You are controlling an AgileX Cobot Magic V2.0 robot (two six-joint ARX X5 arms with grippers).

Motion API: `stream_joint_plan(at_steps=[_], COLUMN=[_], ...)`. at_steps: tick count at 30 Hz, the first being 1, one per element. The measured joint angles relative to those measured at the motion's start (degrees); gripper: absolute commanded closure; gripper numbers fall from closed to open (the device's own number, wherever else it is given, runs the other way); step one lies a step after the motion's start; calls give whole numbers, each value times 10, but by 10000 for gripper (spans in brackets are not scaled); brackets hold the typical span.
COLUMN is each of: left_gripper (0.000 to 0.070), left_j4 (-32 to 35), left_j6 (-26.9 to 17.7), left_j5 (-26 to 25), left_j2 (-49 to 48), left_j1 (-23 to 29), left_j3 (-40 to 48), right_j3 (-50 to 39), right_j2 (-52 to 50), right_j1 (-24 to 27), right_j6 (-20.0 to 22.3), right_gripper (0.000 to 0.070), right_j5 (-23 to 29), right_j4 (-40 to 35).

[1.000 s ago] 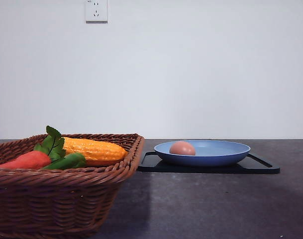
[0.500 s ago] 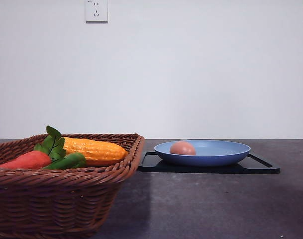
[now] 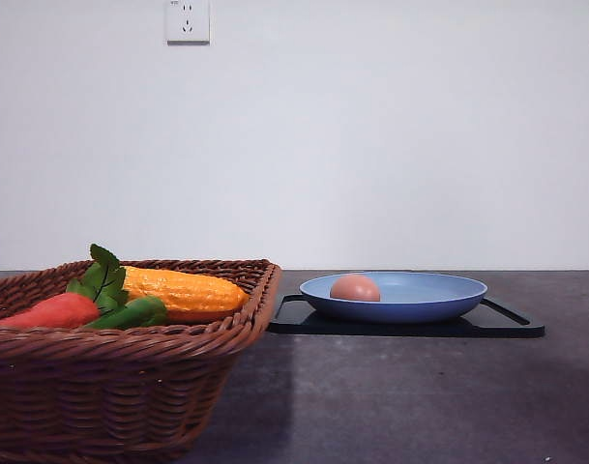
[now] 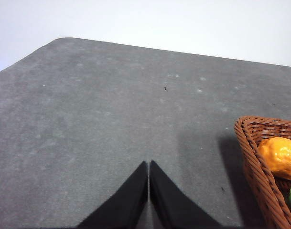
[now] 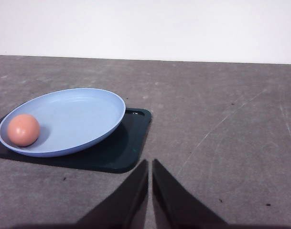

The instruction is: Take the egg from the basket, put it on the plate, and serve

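Egg (image 3: 355, 287) resting in blue plate (image 3: 439, 300) on black tray (image 3: 507, 327); left claw (image 4: 148, 164) and right claw (image 5: 150, 163) both closed, empty

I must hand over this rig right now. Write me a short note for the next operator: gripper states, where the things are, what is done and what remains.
Left gripper: shut, empty, over bare table beside the basket.
Right gripper: shut, empty, over the table near the black tray.
Egg: lying in the blue plate, near its edge on the basket side. The plate sits on the tray.
Basket holds the corn cob and carrot.
Done: egg moved to the plate.
Left: serve the plate; neither gripper is touching it.
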State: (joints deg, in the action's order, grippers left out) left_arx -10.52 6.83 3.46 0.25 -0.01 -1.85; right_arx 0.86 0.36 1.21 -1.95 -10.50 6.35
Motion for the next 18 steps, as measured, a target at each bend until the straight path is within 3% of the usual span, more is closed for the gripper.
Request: stream_joint_plan(at_steps=[18], left_gripper=[700], left_j4=[0], left_j6=[0], left_j5=[0], left_j2=[0], left_j1=[0], left_j3=[0], right_j3=[0], right_j2=[0], right_j1=[0], right_j6=[0], right_gripper=[700], right_j5=[0], right_j4=[0])
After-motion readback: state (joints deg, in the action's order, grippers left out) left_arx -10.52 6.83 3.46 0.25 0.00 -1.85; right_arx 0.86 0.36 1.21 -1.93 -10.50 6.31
